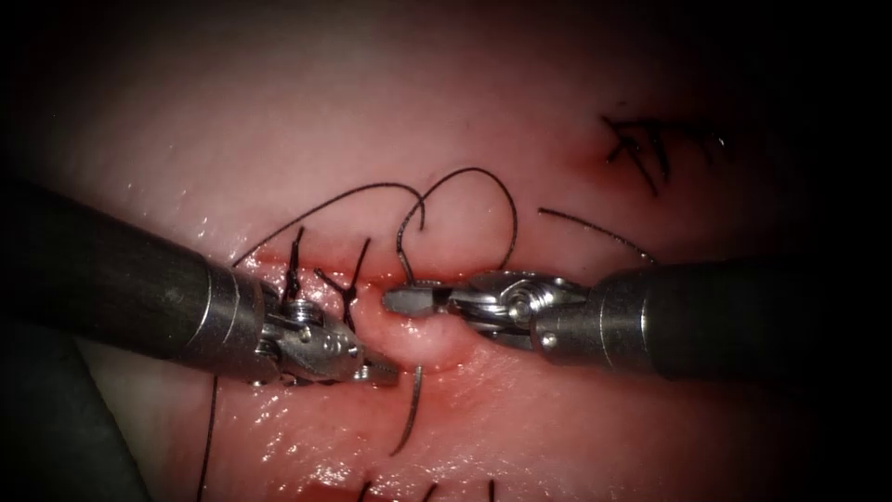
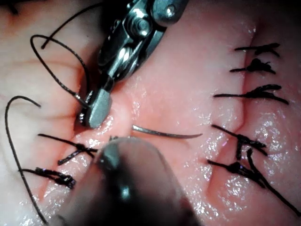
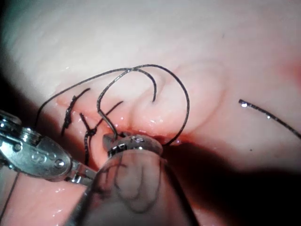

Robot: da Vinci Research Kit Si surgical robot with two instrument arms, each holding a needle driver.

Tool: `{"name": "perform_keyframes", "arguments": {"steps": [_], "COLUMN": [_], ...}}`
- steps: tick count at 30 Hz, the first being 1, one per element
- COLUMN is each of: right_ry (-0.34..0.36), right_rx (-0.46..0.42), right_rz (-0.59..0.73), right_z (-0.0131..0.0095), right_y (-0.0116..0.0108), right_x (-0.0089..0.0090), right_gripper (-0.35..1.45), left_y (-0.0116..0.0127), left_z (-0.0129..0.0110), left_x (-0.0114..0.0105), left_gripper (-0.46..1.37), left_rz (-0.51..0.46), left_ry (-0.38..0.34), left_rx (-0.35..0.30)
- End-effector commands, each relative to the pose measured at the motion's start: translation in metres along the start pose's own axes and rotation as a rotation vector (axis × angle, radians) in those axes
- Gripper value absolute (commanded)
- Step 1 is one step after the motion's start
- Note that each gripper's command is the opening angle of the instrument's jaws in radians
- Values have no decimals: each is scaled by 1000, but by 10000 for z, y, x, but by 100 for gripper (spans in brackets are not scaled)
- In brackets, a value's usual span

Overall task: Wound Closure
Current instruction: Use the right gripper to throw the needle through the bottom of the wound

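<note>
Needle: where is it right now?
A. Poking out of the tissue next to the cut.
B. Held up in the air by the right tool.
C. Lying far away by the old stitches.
A: the needle pokes out of the tissue beside the cut, its free part ungripped. The left tool tip sits by its buried end and the right tool at the cut; what they hold isn't clear.

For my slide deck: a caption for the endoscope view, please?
Right tool grips the needle near its tail at the cut; the needle's tip protrudes from the tissue beside the left tool.
</note>
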Motion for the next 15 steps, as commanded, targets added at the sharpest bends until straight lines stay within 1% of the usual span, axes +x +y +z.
{"name": "perform_keyframes", "arguments": {"steps": [1,6,15], "right_ry": [-3,-3,6], "right_rx": [-8,4,15], "right_rz": [4,3,14], "right_z": [-1,1,2], "right_y": [-1,-1,7], "right_x": [0,1,9], "right_gripper": [-35,-35,-35], "left_y": [0,0,1], "left_z": [0,0,1], "left_x": [0,0,1], "left_gripper": [-35,-35,-35], "left_rz": [0,0,-1], "left_ry": [0,0,0], "left_rx": [-10,-10,-9]}}
